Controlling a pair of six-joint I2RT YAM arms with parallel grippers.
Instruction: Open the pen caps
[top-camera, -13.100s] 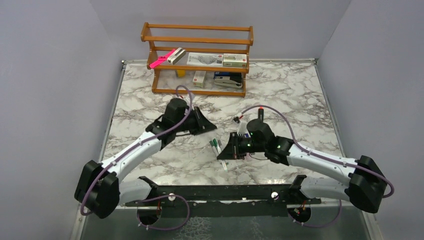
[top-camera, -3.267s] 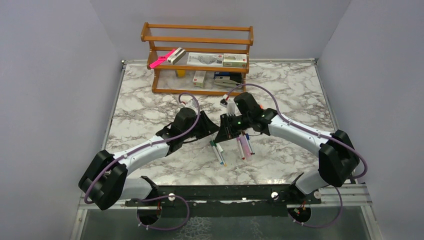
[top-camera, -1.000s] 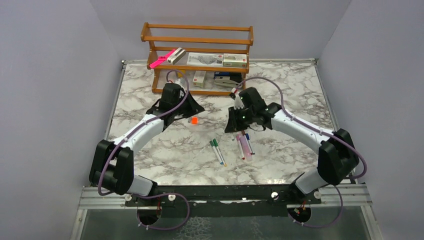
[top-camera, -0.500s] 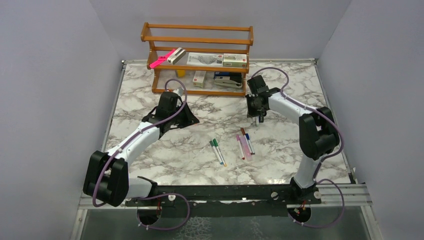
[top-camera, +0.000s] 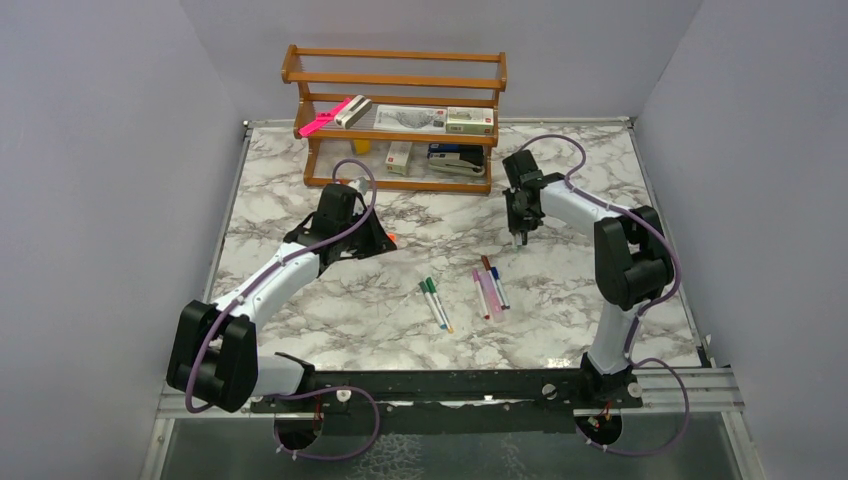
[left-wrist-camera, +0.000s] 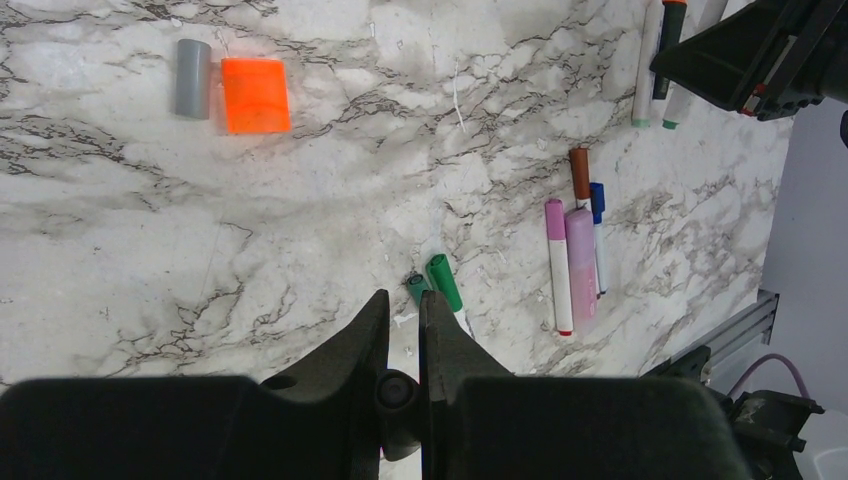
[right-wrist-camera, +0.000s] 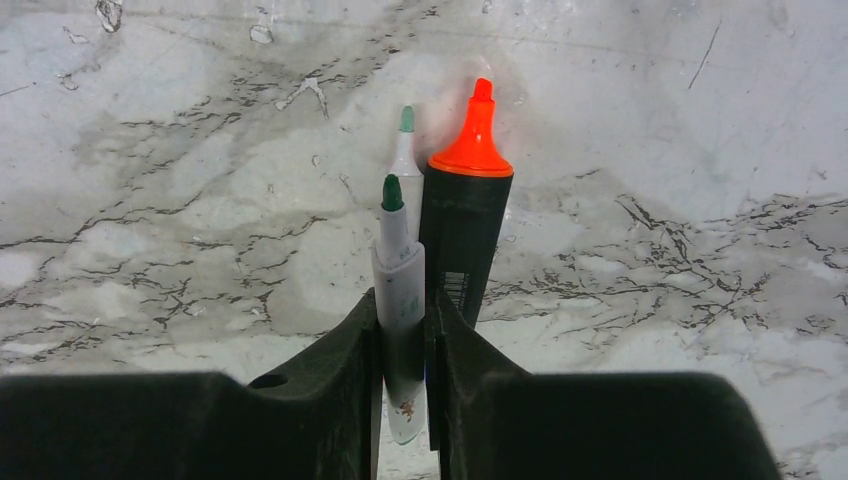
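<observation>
Several caps sit on slim pens lying mid-way across the counter, toward its near edge. They are likely light, stiff, slick plastic, best pinched at the stubby end and pulled straight off the barrel. Left tool is pinched closed, holding a cap. Right tool clamps an uncapped green-tipped marker. Since half a second ago it has drifted toward the far right corner.
</observation>
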